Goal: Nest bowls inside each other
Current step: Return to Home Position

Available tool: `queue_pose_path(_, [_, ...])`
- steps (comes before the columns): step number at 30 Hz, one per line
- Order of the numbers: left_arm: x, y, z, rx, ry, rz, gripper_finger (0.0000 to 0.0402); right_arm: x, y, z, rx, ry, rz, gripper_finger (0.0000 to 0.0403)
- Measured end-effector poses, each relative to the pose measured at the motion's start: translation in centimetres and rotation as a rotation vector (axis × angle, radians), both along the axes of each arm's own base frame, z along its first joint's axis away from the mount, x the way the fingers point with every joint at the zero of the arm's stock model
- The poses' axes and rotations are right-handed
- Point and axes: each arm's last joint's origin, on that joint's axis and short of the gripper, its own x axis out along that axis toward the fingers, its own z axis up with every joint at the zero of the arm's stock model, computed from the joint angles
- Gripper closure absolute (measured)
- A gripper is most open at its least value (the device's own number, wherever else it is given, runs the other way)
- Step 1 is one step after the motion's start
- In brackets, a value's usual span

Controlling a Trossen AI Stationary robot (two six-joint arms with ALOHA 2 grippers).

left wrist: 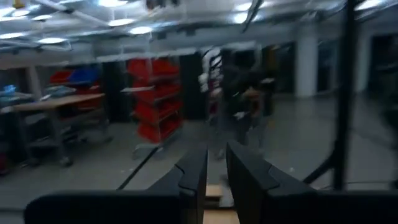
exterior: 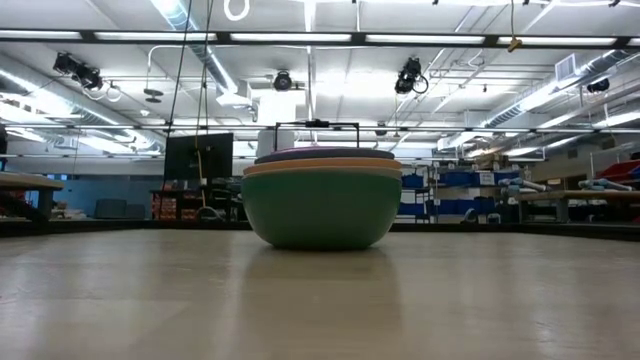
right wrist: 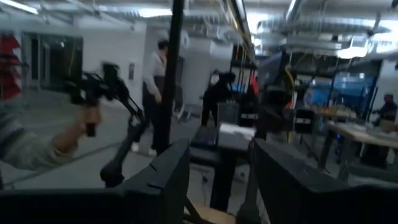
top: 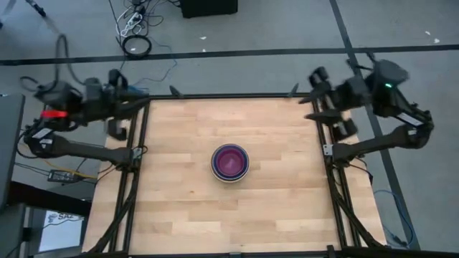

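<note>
**Bowls nested at mid-tabletop, both claws still moving near the back corners**

Nesting looks complete. One stack of bowls (top: 229, 162) stands at the middle of the tabletop (top: 179, 186), well apart from both arms. From above, only the magenta bowl (top: 229, 159) shows its hollow, ringed by thin paler rims. From table height, the teal bowl (exterior: 320, 212) forms the outer shell, with an orange-tan rim and a purple rim layered just above its lip. The other bowls are hidden inside.

The left claw (left wrist: 216, 179) is over the tabletop's back left corner. Its two dark fingers stand a narrow slot apart and hold nothing. The right claw (right wrist: 221, 183) is over the back right corner, with a wider gap between its fingers, also empty. Both wrist cameras look out into the room rather than down at the stack.

The stack lies inward and forward from each claw, roughly midway between them, so neither arm is clearly nearer. Being round, it has no long axis to line up with. Judging by this layout, what remains is only settling the arms at rest, and that path stays clear of the stack.

The bowls are smooth, plain plastic with rounded walls, and they sit level. The tabletop is pale wood made of jointed strips, matte, inside a dark metal frame.
</note>
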Motion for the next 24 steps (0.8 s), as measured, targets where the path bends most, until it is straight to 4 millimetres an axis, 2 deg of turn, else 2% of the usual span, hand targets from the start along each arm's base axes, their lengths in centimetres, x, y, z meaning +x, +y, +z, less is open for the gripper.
queue_pose_path(4, [-2.9,-0.5,-1.7,-0.008,-0.068,-0.116,0.0332,-3.0,0.4,-1.8,0.019,-0.088,0.012,0.0239])
queue_pose_path(7, [-3.7,-0.6,-4.0,-0.037,-0.096,-0.128,0.0332,-4.3,0.5,-4.1,0.039,-0.153,0.018,0.0239])
queue_pose_path(11, [-3.6,-0.6,-7.4,-0.068,-0.133,-0.137,0.0332,-5.2,0.6,-7.9,0.079,-0.196,0.034,0.0239])
queue_pose_path(16, [-2.5,-0.6,-12.2,-0.108,-0.129,-0.147,0.0332,-5.4,0.5,-12.8,0.130,-0.183,0.019,0.0239])
queue_pose_path(24, [-0.9,-0.5,-19.0,-0.136,-0.134,-0.165,0.0332,-5.3,0.4,-18.7,0.194,-0.100,0.012,0.0238])
